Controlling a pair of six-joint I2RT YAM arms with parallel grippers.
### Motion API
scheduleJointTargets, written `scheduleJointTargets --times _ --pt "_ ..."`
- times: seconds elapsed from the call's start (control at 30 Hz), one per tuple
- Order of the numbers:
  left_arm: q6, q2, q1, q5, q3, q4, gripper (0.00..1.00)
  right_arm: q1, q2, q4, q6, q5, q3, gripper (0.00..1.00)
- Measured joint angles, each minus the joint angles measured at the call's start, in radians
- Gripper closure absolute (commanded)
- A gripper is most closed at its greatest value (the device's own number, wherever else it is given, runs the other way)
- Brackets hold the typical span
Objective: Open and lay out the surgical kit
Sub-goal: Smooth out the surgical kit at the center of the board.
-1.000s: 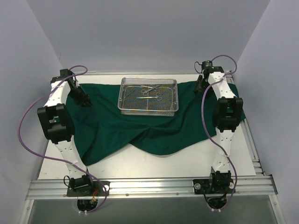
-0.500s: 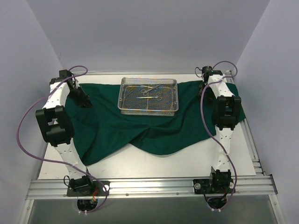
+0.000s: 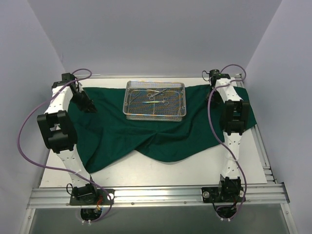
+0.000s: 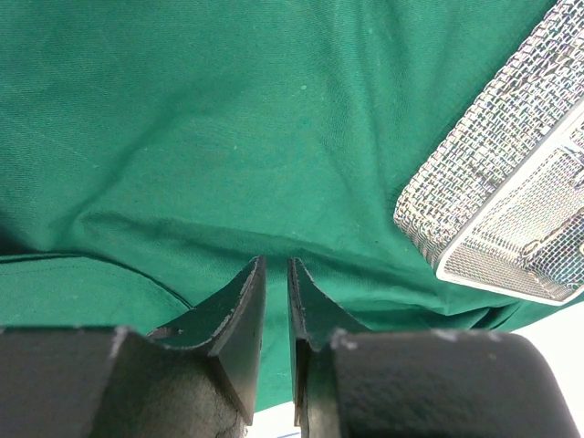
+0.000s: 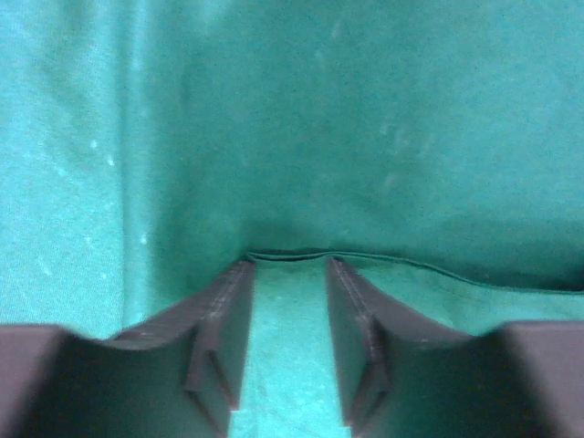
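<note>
1. Top view: the drape point(image 3: 117, 131) is lying opened across the table point(image 3: 146, 170); the wire-mesh tray point(image 3: 155, 116) is sitting uncovered on its far middle part; the steel instruments point(image 3: 158, 97) are lying inside the tray; I am reaching with both arms to the far left and far right parts of the cloth. I am judging the unwrapping as largely done; the near edge of the cloth is sagging into an uneven fold, so smoothing is left; the instruments are not yet taken out and laid in a row.
2. Left wrist view: my left gripper point(image 4: 276, 265) is closed down to a thin slit; creases in the cloth are running toward the tips, but I am judging that it is holding nothing, its tips above the drape; a corner of the tray is showing just to the right.
3. Right wrist view: my right gripper point(image 5: 290, 265) is standing clearly open and holding nothing; the hemmed edge of a cloth layer is lying across the gap at the fingertips, with more green cloth beneath; I am judging this as lined up for a pinch on that hem.
</note>
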Motion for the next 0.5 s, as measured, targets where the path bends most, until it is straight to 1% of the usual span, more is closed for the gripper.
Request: scheduleJointTargets --times 0.03,0.13,0.2,0.27,0.37,0.5 --pt "0.001 0.0 0.0 -0.002 0.0 0.0 0.76 0.0 0.0 0.004 0.002 0.0 0.0 0.76" --pt "0.005 0.0 0.0 -0.013 -0.001 -0.001 0.76 0.005 0.001 0.011 0.002 0.0 -0.001 0.82" --pt "0.007 0.0 0.0 -0.021 -0.008 0.0 0.76 0.006 0.001 0.013 -0.001 0.0 -0.003 0.88" --pt "0.008 0.0 0.0 -0.025 -0.027 0.002 0.76 0.006 0.001 0.013 -0.004 0.002 -0.003 0.91" --pt "0.008 0.0 0.0 -0.034 -0.063 -0.001 0.76 0.006 0.001 0.013 -0.008 0.005 -0.004 1.0" --pt "0.008 0.0 0.0 -0.048 -0.076 -0.002 0.76 0.006 0.0 0.013 -0.012 0.005 -0.006 1.0"
